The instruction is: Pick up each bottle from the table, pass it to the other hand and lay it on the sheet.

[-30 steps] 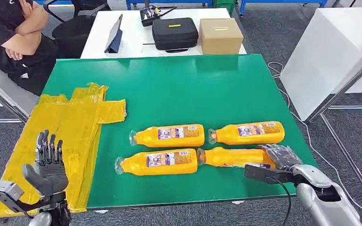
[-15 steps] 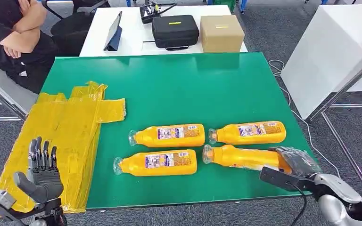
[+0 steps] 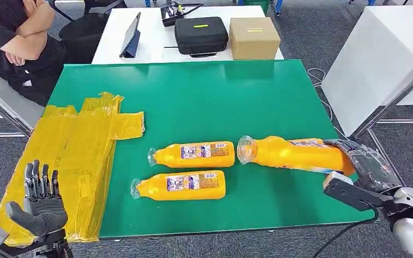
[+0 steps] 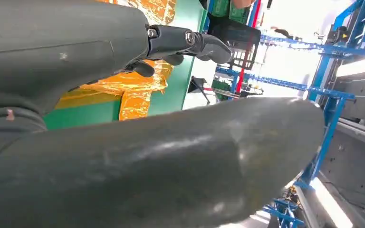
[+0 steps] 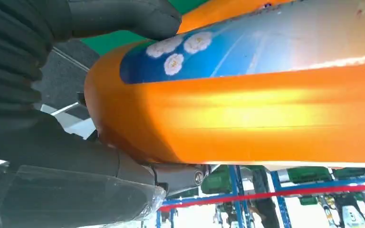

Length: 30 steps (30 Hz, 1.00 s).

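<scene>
My right hand (image 3: 368, 166) grips an orange bottle (image 3: 290, 155) by its base and holds it tilted above the green table (image 3: 209, 97) at the right, its clear cap end pointing left. In the right wrist view the bottle's (image 5: 247, 109) orange body and blue label lie against my fingers (image 5: 123, 16). Three more orange bottles lie on the table, one (image 3: 193, 154) farther back, one nearer and one mostly hidden behind the raised bottle. The raised bottle hides the table behind it. My left hand (image 3: 40, 201) is open with fingers up, over the near end of the yellow sheet (image 3: 80, 145).
Behind the green table a white table carries a black case (image 3: 200, 35), a cardboard box (image 3: 253, 37) and a tablet (image 3: 132, 37). A person (image 3: 11, 37) sits at the far left with folded arms. Another white table (image 3: 376, 59) stands at the right.
My right hand has lifted the near right bottle off the table and carried it up and to the right. My left hand has sunk a little toward the lower left.
</scene>
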Tool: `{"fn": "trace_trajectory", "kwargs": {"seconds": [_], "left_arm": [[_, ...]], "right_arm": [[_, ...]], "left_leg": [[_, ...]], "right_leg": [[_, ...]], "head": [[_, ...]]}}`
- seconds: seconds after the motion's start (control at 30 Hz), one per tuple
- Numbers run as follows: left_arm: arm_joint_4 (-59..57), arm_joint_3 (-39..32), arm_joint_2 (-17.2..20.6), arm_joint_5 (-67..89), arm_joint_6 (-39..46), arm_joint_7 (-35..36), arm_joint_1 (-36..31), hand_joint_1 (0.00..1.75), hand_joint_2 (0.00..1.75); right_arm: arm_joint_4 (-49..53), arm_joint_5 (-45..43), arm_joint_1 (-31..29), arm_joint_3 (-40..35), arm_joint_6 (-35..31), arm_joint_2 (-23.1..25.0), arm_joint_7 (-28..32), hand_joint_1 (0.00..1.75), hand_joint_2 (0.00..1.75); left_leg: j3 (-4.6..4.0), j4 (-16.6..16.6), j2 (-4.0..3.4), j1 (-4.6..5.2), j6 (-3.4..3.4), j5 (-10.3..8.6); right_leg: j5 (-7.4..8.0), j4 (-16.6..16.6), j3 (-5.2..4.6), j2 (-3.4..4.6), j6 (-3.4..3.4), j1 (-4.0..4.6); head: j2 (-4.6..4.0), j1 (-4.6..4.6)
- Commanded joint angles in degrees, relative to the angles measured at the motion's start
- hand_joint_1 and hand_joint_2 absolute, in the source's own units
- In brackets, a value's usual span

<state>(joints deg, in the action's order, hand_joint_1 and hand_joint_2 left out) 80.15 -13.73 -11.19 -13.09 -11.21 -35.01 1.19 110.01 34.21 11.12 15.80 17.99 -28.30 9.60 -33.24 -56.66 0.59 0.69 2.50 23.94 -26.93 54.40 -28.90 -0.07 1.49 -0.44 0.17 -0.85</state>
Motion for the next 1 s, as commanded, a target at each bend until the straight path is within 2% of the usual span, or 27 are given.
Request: {"fn": "trace_trajectory", "kwargs": {"seconds": [0.03,0.13,0.2,0.23,0.27,0.3,0.4,0.43,0.53,0.6,0.77,0.87,0.93,1.0], "left_arm": [[-0.9,1.0,-2.1,2.2,-1.1,2.0,-0.8,0.00,1.75],[-1.1,1.5,-2.0,2.4,-1.2,2.3,-1.0,0.00,1.75],[-2.7,5.5,-2.4,3.1,-1.9,2.9,-2.9,0.00,1.75],[-10.0,12.7,-1.9,2.0,-0.3,4.5,-11.6,0.00,1.75],[-10.0,12.7,-1.9,2.0,-0.3,4.5,-11.6,0.00,1.75],[-10.2,12.8,-1.9,1.9,-0.2,4.5,-11.7,0.00,1.75],[-11.8,14.1,-2.1,1.8,-0.3,5.0,-13.5,0.00,1.75],[-12.6,15.3,-2.2,2.4,0.3,5.5,-14.6,0.00,1.75],[-13.0,16.8,-2.0,2.8,1.7,6.0,-15.3,0.00,1.75],[-13.0,16.8,-1.9,2.8,1.7,6.0,-15.3,0.00,1.75],[-12.7,17.0,-1.7,2.8,1.9,6.0,-15.0,0.00,1.75],[-12.6,17.0,-2.1,2.9,2.4,6.3,-15.3,0.00,1.75],[-12.3,17.2,-2.4,2.7,2.3,6.9,-15.7,0.00,1.75],[-11.5,17.7,-2.7,2.6,2.0,7.9,-16.4,0.00,1.75]], "right_arm": [[-8.6,-0.2,-12.3,-6.7,-4.3,9.6,2.7,1.75,1.75],[-9.5,-0.1,-13.2,-7.5,-4.7,10.2,2.4,1.75,1.75],[-14.7,0.4,-18.2,-14.7,-11.0,14.8,2.3,1.75,1.75],[-43.0,-4.3,-42.9,-34.3,-23.3,29.1,-0.4,1.75,1.75],[-43.0,-4.3,-42.9,-34.3,-23.3,29.1,-0.4,1.75,1.75],[-42.3,-4.9,-42.5,-34.7,-23.5,29.0,-0.3,1.75,1.75],[-41.1,-8.2,-41.7,-34.4,-25.5,31.3,-0.1,1.75,1.75],[-42.2,-9.0,-42.0,-34.2,-27.1,34.3,-0.3,1.75,1.75],[-45.9,-9.1,-43.3,-36.8,-29.0,37.8,-0.5,1.75,1.75],[-46.0,-9.0,-42.9,-37.1,-29.5,38.1,-0.3,1.75,1.75],[-45.4,-9.5,-42.8,-37.3,-29.5,37.0,-0.3,1.75,1.75],[-43.6,-10.2,-41.3,-37.1,-30.5,38.0,0.3,1.75,1.75],[-42.1,-10.0,-40.3,-37.8,-31.7,38.8,0.6,1.75,1.75],[-42.9,-8.5,-40.5,-41.0,-31.5,39.4,-1.8,1.75,1.75]], "left_leg": [[0.20,0.1,-0.31,-0.12,-0.17,0.05],[0.21,0.1,-0.32,-0.12,-0.18,0.05],[0.22,0.1,-0.33,-0.09,-0.18,0.05],[0.21,0.2,-0.54,-0.17,-0.19,0.02],[0.24,0.2,-0.61,-0.16,-0.22,0.00],[0.28,0.1,-1.25,-0.16,-0.20,0.00],[0.15,0.0,-1.02,-0.28,-0.34,-0.21],[0.20,0.1,-0.93,-0.29,-0.43,-0.22],[0.05,0.0,-0.61,-0.31,-0.38,-0.21],[0.07,0.0,-0.78,-0.33,-0.42,-0.16],[-0.17,0.0,-0.37,-0.30,-0.34,-0.26],[-0.22,0.0,-0.43,-0.30,-0.35,-0.24],[-0.19,0.0,-0.40,-0.28,-0.39,-0.22],[-0.29,0.0,-0.33,-0.28,-0.36,-0.26]], "right_leg": [[0.08,-0.2,0.14,0.27,-0.05,0.11],[0.08,-0.2,0.15,0.28,-0.05,0.11],[0.08,-0.2,0.15,0.30,-0.05,0.08],[0.20,-0.3,0.16,0.50,-0.06,0.19],[0.21,-0.3,0.15,0.55,-0.07,0.18],[0.33,-0.1,0.05,1.16,-0.07,0.21],[0.41,0.1,-0.17,0.90,-0.28,0.30],[0.39,0.1,-0.12,0.82,-0.30,0.32],[0.34,0.2,-0.20,0.62,-0.26,0.29],[0.34,0.2,-0.20,0.78,-0.27,0.31],[0.31,0.2,-0.34,0.39,-0.25,0.29],[0.32,0.2,-0.37,0.43,-0.25,0.29],[0.29,0.2,-0.33,0.39,-0.26,0.28],[0.30,0.2,-0.41,0.33,-0.27,0.28]], "head": [[0.00,0.00],[0.00,0.00],[0.00,-0.02],[0.00,-0.02],[0.00,0.00],[0.00,-0.04],[0.00,0.00],[0.00,0.00],[0.00,-0.02],[0.00,-0.02],[0.00,-0.02],[0.00,-0.02],[0.00,-0.02],[0.00,-0.02]]}}
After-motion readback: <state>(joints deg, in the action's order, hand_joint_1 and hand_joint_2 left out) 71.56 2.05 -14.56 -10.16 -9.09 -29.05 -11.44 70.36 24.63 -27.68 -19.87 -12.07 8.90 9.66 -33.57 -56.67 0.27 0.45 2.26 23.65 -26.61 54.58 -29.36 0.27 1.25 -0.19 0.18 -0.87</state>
